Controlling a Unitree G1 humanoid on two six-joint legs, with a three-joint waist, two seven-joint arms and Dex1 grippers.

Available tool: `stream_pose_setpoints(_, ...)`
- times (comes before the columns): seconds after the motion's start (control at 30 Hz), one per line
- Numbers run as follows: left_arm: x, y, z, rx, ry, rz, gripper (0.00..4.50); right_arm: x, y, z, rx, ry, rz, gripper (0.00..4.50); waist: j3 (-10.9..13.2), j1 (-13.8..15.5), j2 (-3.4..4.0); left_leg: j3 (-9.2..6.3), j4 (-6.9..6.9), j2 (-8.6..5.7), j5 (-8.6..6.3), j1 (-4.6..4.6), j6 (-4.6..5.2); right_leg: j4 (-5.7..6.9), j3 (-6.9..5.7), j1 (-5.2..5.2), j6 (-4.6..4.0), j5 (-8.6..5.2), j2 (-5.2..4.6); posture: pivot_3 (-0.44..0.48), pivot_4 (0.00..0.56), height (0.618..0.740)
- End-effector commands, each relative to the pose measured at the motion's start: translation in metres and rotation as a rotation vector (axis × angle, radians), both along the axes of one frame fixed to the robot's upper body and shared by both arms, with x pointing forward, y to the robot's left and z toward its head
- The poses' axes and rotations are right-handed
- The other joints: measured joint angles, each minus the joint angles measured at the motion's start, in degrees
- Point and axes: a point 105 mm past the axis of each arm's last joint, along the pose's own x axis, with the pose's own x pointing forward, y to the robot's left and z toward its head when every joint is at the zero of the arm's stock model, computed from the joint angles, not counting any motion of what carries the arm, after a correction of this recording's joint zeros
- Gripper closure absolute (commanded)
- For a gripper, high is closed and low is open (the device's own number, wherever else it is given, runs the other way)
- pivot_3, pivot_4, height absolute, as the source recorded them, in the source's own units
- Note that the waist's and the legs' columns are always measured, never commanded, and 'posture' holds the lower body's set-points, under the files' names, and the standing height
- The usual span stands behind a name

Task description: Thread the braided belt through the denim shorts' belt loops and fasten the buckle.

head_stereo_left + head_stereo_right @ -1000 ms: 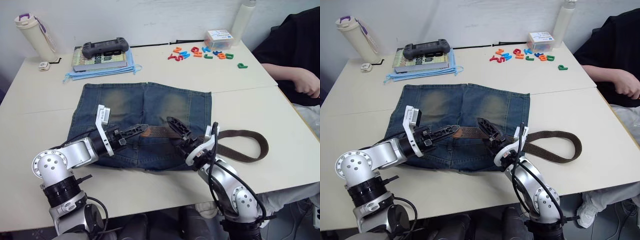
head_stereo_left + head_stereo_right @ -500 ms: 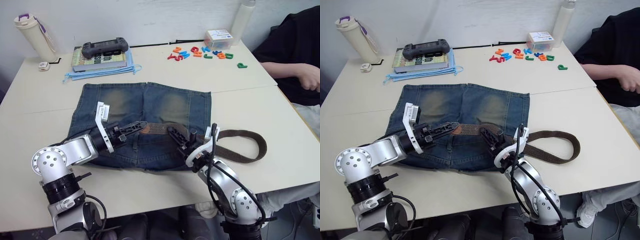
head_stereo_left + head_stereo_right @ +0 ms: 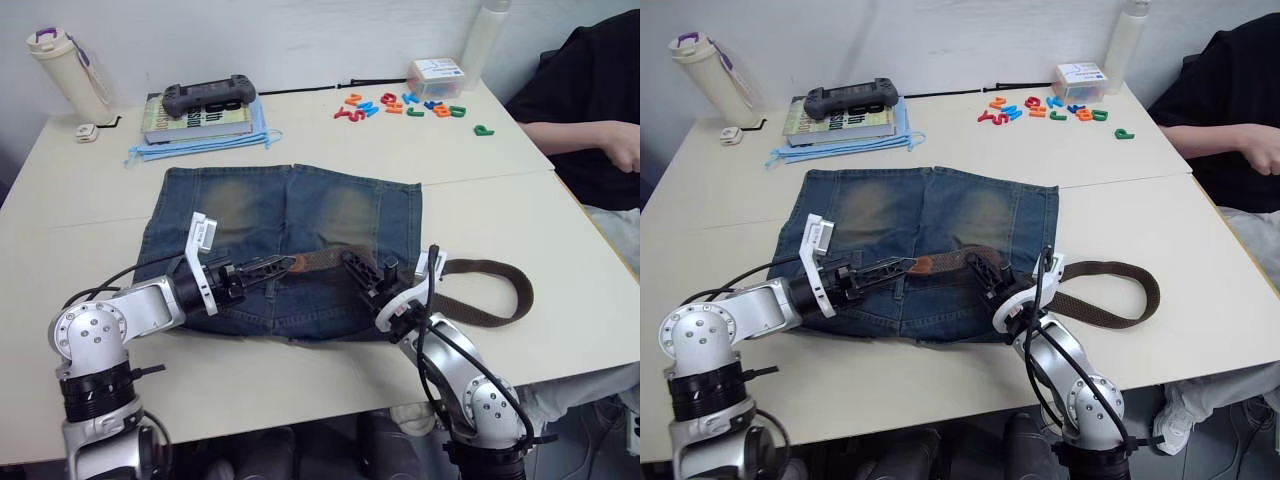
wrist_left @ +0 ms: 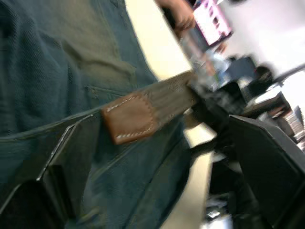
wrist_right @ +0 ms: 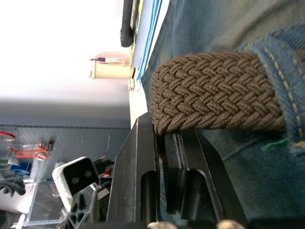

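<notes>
The denim shorts (image 3: 260,210) lie flat on the table, waistband towards me. The braided belt (image 3: 480,268) runs along the waistband and loops out to the right over the table. Its tan leather end (image 4: 133,117) is in the air above the denim between the spread fingers (image 4: 267,157) of my left gripper (image 3: 270,268), which is open and does not hold it. My right gripper (image 3: 358,268) is shut on the braided strap (image 5: 214,90), right beside a belt loop (image 5: 281,71) that the strap passes under. The buckle is hidden.
At the back left a book carries a game controller (image 3: 208,95), with a cream bottle (image 3: 60,60) beside it. Coloured letters (image 3: 400,105) and a white box (image 3: 436,75) lie at the back right. A person (image 3: 590,110) sits at the table's right side.
My right gripper came down and shut on the belt. My left gripper, shut at the tan end before, has opened and let it go, and that arm has drawn back a little.
</notes>
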Motion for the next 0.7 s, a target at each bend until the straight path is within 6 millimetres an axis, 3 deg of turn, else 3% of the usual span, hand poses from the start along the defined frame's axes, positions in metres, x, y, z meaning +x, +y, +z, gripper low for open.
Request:
stream_pose_setpoints(0.03, -0.004, 0.015, 0.008, 0.170, -0.218, -0.041, 0.08, 0.000, -0.013, 0.016, -0.008, -0.056, -0.034, 4.50, 0.04, 0.03, 0.07, 0.00, -0.02, 0.00, 0.00, 0.00, 0.00, 0.01, 0.00, -0.03, -0.04, -0.02, -0.01, 0.000, 0.150, 0.731)
stream_pose_setpoints(0.23, -0.022, 0.033, -0.030, 0.590, -0.582, -0.279, 0.08, 0.002, -0.023, 0.018, -0.043, -0.054, -0.047, 4.50, 0.16, 0.57, 0.27, 0.08, -0.10, 0.02, 0.00, -0.03, 0.01, -0.12, 0.01, -0.02, -0.07, -0.04, -0.16, 0.000, 0.150, 0.731)
stream_pose_setpoints(0.33, -0.028, 0.035, -0.047, 0.657, -0.666, -0.360, 0.08, 0.003, -0.025, 0.019, -0.049, -0.051, -0.044, 4.50, 0.16, 0.72, 0.27, 0.07, -0.07, 0.02, -0.01, -0.08, 0.03, -0.12, -0.01, -0.01, -0.07, -0.03, -0.20, 0.000, 0.150, 0.731)
stream_pose_setpoints(0.53, -0.015, 0.040, -0.075, 0.833, -0.756, -0.378, 0.08, 0.001, -0.021, 0.034, -0.048, -0.089, -0.023, 4.50, 0.15, 0.64, 0.26, 0.02, -0.03, -0.01, -0.03, -0.13, 0.09, -0.09, -0.04, -0.02, -0.03, -0.01, -0.20, 0.000, 0.150, 0.731)
stream_pose_setpoints(0.7, -0.017, 0.038, -0.082, 0.855, -0.791, -0.423, 2.14, -0.002, -0.021, 0.044, -0.038, -0.120, -0.021, 4.50, 0.12, 0.60, 0.31, 0.01, -0.01, -0.01, -0.02, -0.11, 0.11, -0.05, -0.06, 0.00, -0.01, -0.01, -0.21, 0.000, 0.150, 0.731)
